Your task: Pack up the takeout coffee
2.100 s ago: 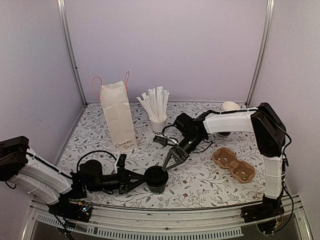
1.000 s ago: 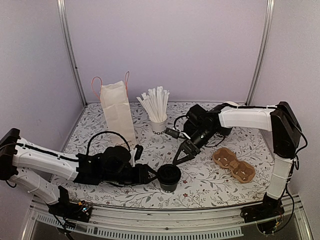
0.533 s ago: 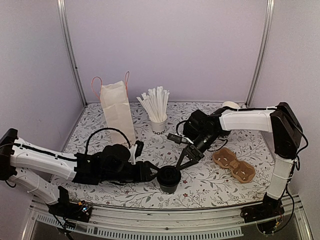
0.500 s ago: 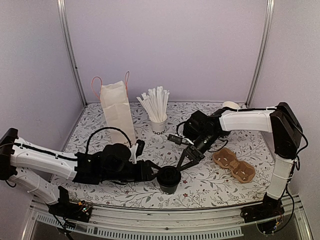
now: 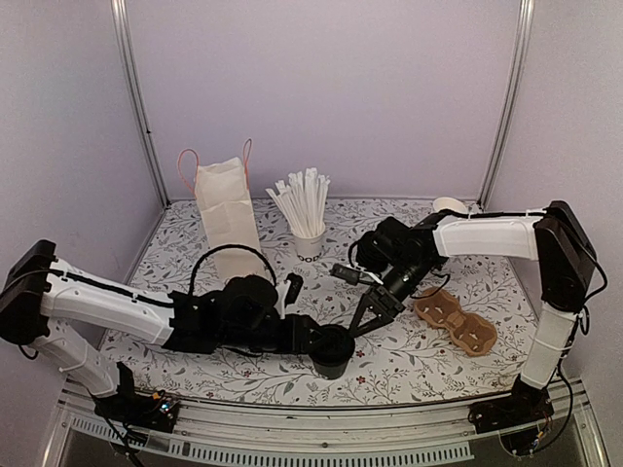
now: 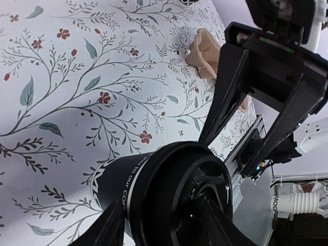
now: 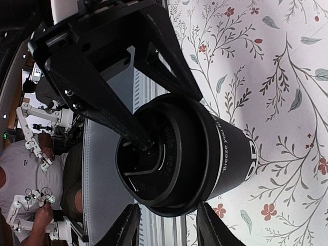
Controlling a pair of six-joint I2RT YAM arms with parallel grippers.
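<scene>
The takeout coffee (image 5: 331,352) is a black paper cup with a black lid, standing upright near the table's front edge. My left gripper (image 5: 324,341) reaches it from the left and is open. One finger rests in the lid's middle recess and the other stands outside the rim, as the left wrist view shows around the cup (image 6: 169,189) and gripper (image 6: 161,230). My right gripper (image 5: 361,325) comes down from the right, open. Its tips (image 7: 169,225) stand either side of the lid's near edge on the cup (image 7: 205,148).
A cream paper bag (image 5: 229,229) stands upright at the back left. A white cup of straws (image 5: 308,216) is beside it. A brown cardboard cup carrier (image 5: 455,321) lies at the right, and a white cup (image 5: 450,205) sits at the back right.
My left arm has reached further right, bringing its fingers onto the lid. My right gripper has moved right, staying at the cup's right side. The cup has moved to the right.
</scene>
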